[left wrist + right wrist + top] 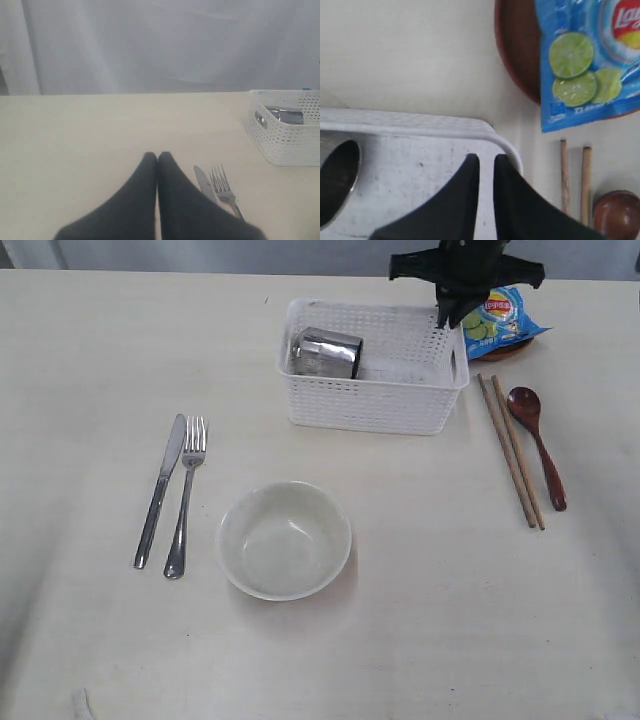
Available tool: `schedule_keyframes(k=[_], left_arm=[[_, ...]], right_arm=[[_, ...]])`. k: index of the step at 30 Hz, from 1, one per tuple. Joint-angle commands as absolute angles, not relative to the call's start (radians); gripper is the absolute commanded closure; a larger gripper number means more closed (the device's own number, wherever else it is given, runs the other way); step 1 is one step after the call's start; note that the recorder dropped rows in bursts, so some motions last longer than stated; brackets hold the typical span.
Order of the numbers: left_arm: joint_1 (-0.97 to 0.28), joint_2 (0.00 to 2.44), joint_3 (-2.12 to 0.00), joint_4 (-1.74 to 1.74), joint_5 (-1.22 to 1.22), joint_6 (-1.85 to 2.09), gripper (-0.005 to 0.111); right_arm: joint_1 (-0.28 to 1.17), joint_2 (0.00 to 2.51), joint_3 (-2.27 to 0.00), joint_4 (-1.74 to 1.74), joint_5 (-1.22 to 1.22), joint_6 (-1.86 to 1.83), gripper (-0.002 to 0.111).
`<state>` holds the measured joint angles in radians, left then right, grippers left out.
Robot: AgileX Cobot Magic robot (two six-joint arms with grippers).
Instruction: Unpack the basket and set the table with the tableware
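Right claw (484, 159), black fingers almost together with only a slit between them and nothing seen in it, hangs just inside the rim at the right end of the white perforated plastic basket (375, 405) on the pale cream wood-grain desk (450, 640); whether it nips that rim cannot be told. Left claw (157, 158) hovers closed over bare desk near the steel knife (205, 182) and steel fork (223, 187). The only thing seen inside the basket is the small steel cup (325, 352), lying on its side at the opposite end, well apart from the right claw. Its long axis runs along the basket's length, with the dark mouth facing the right claw's end and the base toward the left wall. Fetching it looks like the step in hand: the fingers would likely need to spread, travel along the basket, and close across the round body or pinch the lip at the mouth. They would then lift it clear of the lattice wall before the cup is turned upright
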<state>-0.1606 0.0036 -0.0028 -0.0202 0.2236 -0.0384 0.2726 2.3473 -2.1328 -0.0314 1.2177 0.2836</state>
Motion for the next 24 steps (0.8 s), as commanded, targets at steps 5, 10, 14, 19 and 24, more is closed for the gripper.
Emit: schedule_keyframes(k=[5,10,14,19,24], left_arm=[[-0.162,0.000,0.000,-0.032,0.213,-0.038,0.107],[-0.162,0.000,0.000,-0.032,0.213,-0.038,0.107],[-0.162,0.000,0.000,-0.032,0.213,-0.038,0.107],[-0.162,0.000,0.000,-0.032,0.213,-0.038,0.107],[-0.162,0.000,0.000,-0.032,0.213,-0.038,0.107]], right_arm=[[0.308,2.343,-2.220,0.225,1.221,0.211,0.080],[0.324,2.358,-2.220,0.259,1.221,0.221,0.061],[0.322,2.385,-2.218,0.299,1.221,0.238,0.060],[0.320,2.418,-2.216,0.329,1.221,0.238,0.060],[0.320,2.454,-2.214,0.360,1.221,0.236,0.060]])
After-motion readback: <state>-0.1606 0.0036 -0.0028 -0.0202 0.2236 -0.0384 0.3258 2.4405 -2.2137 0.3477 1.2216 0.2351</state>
